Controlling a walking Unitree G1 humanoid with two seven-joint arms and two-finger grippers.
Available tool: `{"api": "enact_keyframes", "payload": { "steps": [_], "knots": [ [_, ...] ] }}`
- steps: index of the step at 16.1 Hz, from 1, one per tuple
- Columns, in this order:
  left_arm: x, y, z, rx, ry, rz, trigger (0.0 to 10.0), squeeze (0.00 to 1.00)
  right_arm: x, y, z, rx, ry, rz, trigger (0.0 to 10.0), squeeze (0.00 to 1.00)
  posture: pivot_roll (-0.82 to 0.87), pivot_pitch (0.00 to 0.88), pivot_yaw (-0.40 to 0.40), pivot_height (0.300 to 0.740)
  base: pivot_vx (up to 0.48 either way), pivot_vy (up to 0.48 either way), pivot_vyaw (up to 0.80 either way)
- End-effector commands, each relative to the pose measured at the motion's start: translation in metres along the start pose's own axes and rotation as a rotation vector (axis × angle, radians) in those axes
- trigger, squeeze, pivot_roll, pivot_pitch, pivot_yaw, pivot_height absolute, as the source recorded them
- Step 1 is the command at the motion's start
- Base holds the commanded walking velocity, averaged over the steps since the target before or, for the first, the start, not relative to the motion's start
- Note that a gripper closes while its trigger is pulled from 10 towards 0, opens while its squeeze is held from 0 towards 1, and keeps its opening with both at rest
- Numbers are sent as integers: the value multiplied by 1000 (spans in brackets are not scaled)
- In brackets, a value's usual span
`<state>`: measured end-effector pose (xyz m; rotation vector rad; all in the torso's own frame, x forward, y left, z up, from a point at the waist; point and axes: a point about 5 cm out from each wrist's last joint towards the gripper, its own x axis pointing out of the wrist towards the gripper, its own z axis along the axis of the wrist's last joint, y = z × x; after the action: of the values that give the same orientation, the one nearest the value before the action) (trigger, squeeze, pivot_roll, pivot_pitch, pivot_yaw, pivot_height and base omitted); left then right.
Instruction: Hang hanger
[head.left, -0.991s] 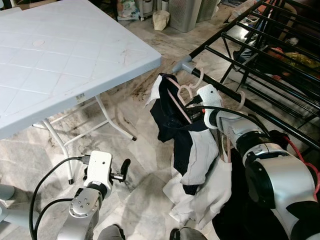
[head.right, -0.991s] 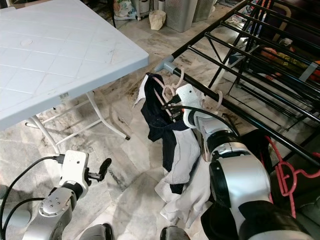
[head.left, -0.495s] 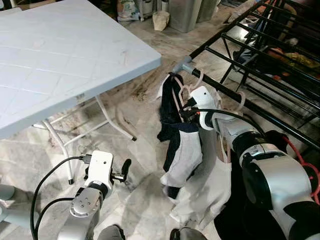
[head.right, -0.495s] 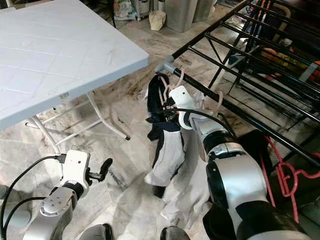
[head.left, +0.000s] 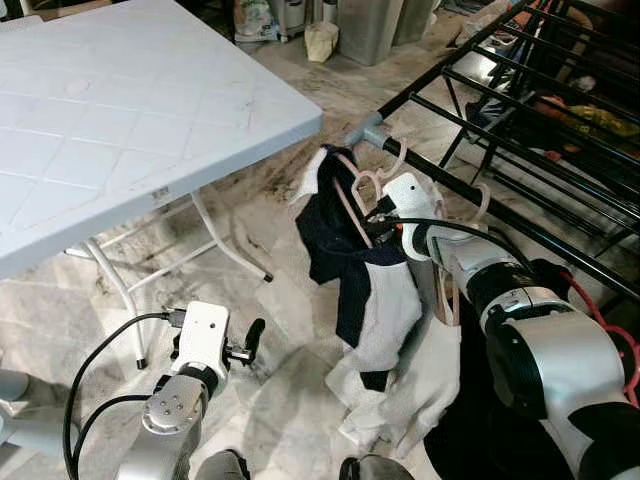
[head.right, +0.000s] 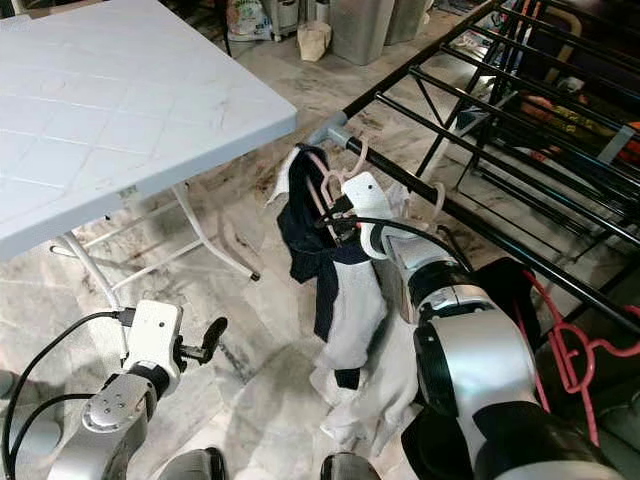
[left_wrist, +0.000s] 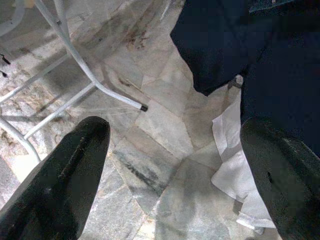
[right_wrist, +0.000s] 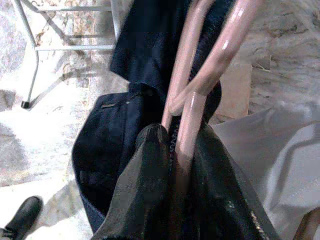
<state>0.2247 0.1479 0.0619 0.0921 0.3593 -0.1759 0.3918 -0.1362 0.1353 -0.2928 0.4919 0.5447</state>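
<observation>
A pink plastic hanger (head.left: 352, 200) carries a navy and white garment (head.left: 355, 270) that hangs down toward the floor. My right gripper (head.left: 372, 222) is shut on the hanger's lower part, just below the black rail (head.left: 470, 197) of the drying rack; in the right wrist view the pink hanger (right_wrist: 192, 85) runs between the fingers (right_wrist: 145, 170). The hanger's hook (head.left: 398, 158) is at the rail's grey end joint. My left gripper (head.left: 250, 338) hangs low near the floor, open, with nothing between its fingers (left_wrist: 65, 175).
A white folding table (head.left: 120, 120) stands at the left, its legs (head.left: 225, 240) close to the garment. White cloth (head.left: 410, 385) hangs from the rack's rail. More pink hangers (head.left: 480, 200) and clothes sit on the rack at the right. My feet (head.left: 360, 468) show below.
The garment on the hanger has swung back out to the left and spread wider than half a second ago. My right gripper stays shut on the hanger; the left arm has barely moved.
</observation>
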Motion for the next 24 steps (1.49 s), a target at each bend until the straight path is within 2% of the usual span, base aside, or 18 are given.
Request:
{"api": "enact_keyframes", "payload": {
  "steps": [1,3,7,9,11,13,15,17,19,21,22,24],
  "knots": [
    [1,-1,-5,5,24,-11,10000,0,8,18,-19,49,76,67,0,0,28,128,-48,740,0,0,0],
    [2,-1,-5,7,29,-12,10000,0,10,24,-17,117,65,85,0,0,28,125,-50,740,0,0,0],
    [4,-2,-7,14,44,-15,10000,0,13,33,-21,126,86,130,0,0,32,116,-48,740,0,0,0],
    [5,-2,-8,17,51,-18,10000,0,13,34,-22,112,92,143,0,0,33,108,-48,740,0,0,0],
    [6,-2,-9,20,58,-25,10000,0,13,31,-20,144,68,123,0,0,33,104,-47,740,0,0,0],
    [7,-3,-9,23,56,-26,10000,0,12,24,-7,176,-28,48,0,0,38,97,-47,740,0,0,0],
    [7,0,-7,24,41,-8,10000,0,4,4,10,226,-172,-66,0,0,38,86,-47,740,0,0,0],
    [7,0,-8,22,42,-7,10000,0,0,-3,10,253,-229,-109,0,0,29,77,-46,740,0,0,0],
    [8,1,-9,21,41,-3,10000,0,-5,-6,7,292,-328,-139,0,0,11,63,-40,740,0,0,0],
    [9,1,-10,23,41,-4,10000,0,-12,-5,-6,341,-419,-209,0,0,1,56,-30,740,0,0,0],
    [10,1,-10,24,41,-5,10000,0,-13,-4,-8,350,-427,-219,0,0,0,54,-27,740,0,0,0],
    [12,3,-10,20,40,-3,10000,0,-26,7,-22,321,-531,-324,0,0,-13,34,-18,740,0,0,0]
  ]
}}
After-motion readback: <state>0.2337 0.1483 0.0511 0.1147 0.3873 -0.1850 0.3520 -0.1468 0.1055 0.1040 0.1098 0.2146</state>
